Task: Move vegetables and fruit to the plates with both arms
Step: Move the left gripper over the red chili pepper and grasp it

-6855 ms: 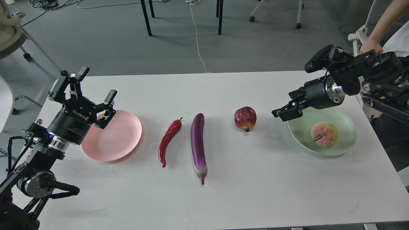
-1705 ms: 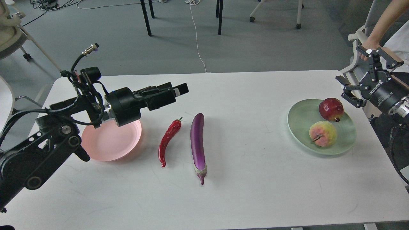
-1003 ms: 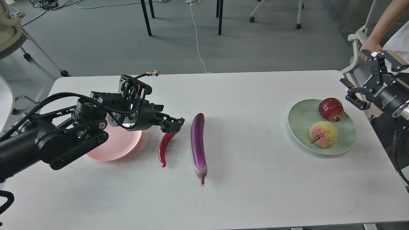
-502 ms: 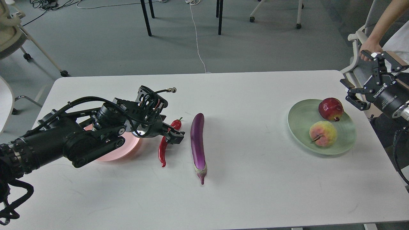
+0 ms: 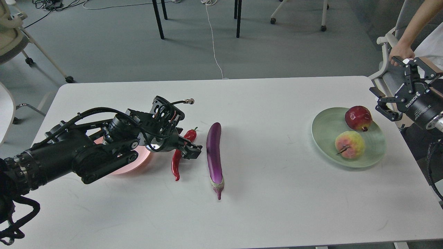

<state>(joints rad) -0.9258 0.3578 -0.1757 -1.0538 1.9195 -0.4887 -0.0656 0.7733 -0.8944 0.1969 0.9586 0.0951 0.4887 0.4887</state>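
The red chili pepper (image 5: 177, 164) lies on the white table, left of the purple eggplant (image 5: 214, 155). My left gripper (image 5: 188, 149) is low over the chili's middle, with one finger (image 5: 193, 153) between the chili and the eggplant. Its other fingers are hidden, so its grip is unclear. My left arm covers most of the pink plate (image 5: 128, 167). The mint green plate (image 5: 322, 138) holds the dark red fruit (image 5: 358, 118) and the peach-like fruit (image 5: 350, 144). My right gripper (image 5: 398, 86) is open and empty, raised beyond the green plate's right side.
A person's arm (image 5: 410, 33) and hand rest on a chair frame at the far right, just behind my right gripper. A chair (image 5: 14, 38) stands off the table's left. Table legs and a white cable (image 5: 213, 41) are on the floor behind.
The dark red fruit went from the table into the green plate and my right gripper drew back. My left gripper swung from above the pink plate rightward and down onto the chili, lowering slightly in the last half second.
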